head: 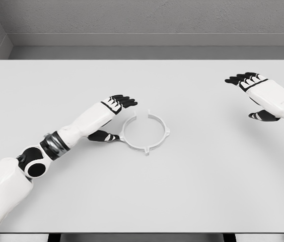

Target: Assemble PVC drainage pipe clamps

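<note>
A white ring-shaped pipe clamp (145, 132) lies flat on the white table (142, 191), a little left of centre, with a gap in its far side. My left hand (113, 117) hovers just left of the clamp, fingers extended and thumb down beside the ring's left edge, holding nothing. My right hand (253, 93) is far to the right, well away from the clamp, fingers spread flat and empty.
The table's far edge (142, 60) meets a grey floor and wall. Nothing else lies on the tabletop between the two hands.
</note>
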`<state>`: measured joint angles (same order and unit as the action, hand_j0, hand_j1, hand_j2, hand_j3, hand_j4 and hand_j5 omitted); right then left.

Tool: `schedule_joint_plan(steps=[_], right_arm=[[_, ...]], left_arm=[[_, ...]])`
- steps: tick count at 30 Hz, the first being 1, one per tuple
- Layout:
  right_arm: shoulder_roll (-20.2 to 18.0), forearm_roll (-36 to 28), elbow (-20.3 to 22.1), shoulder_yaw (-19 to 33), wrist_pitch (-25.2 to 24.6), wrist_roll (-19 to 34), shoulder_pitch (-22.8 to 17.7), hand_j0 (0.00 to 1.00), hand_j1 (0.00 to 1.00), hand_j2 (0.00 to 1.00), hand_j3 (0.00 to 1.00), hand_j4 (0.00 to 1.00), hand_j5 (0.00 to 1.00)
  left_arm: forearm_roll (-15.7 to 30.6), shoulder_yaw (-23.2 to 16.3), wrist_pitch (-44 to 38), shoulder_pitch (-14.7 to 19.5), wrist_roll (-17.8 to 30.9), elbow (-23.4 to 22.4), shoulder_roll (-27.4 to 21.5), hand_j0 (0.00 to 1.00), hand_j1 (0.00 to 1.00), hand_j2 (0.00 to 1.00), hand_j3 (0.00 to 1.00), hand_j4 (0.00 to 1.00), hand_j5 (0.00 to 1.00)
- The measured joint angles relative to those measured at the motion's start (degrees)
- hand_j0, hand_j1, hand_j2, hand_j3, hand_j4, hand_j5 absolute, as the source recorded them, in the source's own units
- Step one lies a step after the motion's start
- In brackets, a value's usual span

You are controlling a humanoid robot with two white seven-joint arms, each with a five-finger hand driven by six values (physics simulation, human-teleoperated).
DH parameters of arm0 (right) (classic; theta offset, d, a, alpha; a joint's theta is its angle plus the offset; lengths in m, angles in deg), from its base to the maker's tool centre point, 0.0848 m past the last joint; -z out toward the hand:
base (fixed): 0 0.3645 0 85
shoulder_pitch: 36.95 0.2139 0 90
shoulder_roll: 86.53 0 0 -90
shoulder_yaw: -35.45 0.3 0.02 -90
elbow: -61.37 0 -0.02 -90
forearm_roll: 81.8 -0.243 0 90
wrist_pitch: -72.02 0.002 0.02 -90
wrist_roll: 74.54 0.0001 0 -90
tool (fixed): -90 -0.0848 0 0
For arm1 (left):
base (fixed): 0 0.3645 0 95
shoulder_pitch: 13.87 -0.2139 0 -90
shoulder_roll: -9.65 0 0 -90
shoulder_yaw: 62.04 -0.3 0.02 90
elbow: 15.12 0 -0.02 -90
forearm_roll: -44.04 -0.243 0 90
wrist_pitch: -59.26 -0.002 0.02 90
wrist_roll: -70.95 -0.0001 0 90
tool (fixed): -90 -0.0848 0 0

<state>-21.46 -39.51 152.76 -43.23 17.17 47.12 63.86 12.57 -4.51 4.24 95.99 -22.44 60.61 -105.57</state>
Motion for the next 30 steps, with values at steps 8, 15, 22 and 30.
schedule_joint_plan(steps=[8, 15, 22, 30], right_arm=[[0.0, 0.0, 0.0, 0.0, 0.0, 0.0, 0.0, 1.0, 1.0, 1.0, 1.0, 1.0, 1.0], [0.0, 0.0, 0.0, 0.0, 0.0, 0.0, 0.0, 1.0, 1.0, 1.0, 1.0, 1.0, 1.0], [0.08, 0.0, 0.0, -0.16, 0.0, 0.01, 0.18, 1.0, 1.0, 1.0, 1.0, 1.0, 1.0], [0.09, 0.0, 0.0, -0.17, 0.0, 0.01, 0.18, 1.0, 1.0, 1.0, 1.0, 1.0, 1.0]], left_arm=[[0.0, 0.01, 0.0, 0.0, 0.0, 0.0, 0.03, 1.0, 1.0, 1.0, 1.0, 1.0, 1.0], [-0.01, 0.01, 0.0, 0.0, 0.0, 0.0, 0.03, 1.0, 1.0, 1.0, 1.0, 1.0, 1.0], [0.0, 0.01, 0.0, 0.0, -0.06, -0.51, 2.77, 1.0, 1.0, 1.0, 1.0, 1.0, 1.0], [0.0, 0.01, 0.0, 0.0, -0.08, -0.61, 3.24, 1.0, 1.0, 1.0, 1.0, 1.0, 1.0]])
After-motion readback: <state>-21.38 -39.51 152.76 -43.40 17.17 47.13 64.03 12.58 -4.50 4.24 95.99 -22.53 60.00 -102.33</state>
